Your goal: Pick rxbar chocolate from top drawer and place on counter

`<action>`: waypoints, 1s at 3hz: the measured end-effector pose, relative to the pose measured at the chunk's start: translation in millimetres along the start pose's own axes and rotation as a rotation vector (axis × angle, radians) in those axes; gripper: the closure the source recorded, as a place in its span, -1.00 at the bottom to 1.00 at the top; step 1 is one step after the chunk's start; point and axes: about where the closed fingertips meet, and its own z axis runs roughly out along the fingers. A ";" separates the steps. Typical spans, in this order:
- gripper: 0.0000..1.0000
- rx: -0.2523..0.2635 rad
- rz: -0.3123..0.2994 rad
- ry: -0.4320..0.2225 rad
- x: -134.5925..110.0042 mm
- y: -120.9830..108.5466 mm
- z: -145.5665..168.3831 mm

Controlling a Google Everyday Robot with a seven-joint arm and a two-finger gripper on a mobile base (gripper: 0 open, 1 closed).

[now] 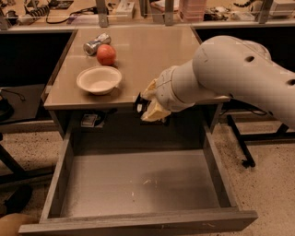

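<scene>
The top drawer point(138, 184) is pulled wide open below the counter point(152, 50), and its scuffed grey floor is bare. My gripper point(146, 107) hangs at the counter's front edge, above the drawer's back part. Its pale fingers are shut on a small black item, the rxbar chocolate point(139, 104), of which only a dark end shows on the left. The big white arm point(230, 73) reaches in from the right.
A white bowl point(99, 79), a red apple point(106, 54) and a silver can point(96, 44) stand on the counter's left half. A cluttered bench point(138, 11) runs behind. A small label point(89, 120) sits under the counter at left. Chair legs point(239, 143) stand right.
</scene>
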 end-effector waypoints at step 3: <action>1.00 0.106 -0.038 0.091 38.9 -116.6 27.0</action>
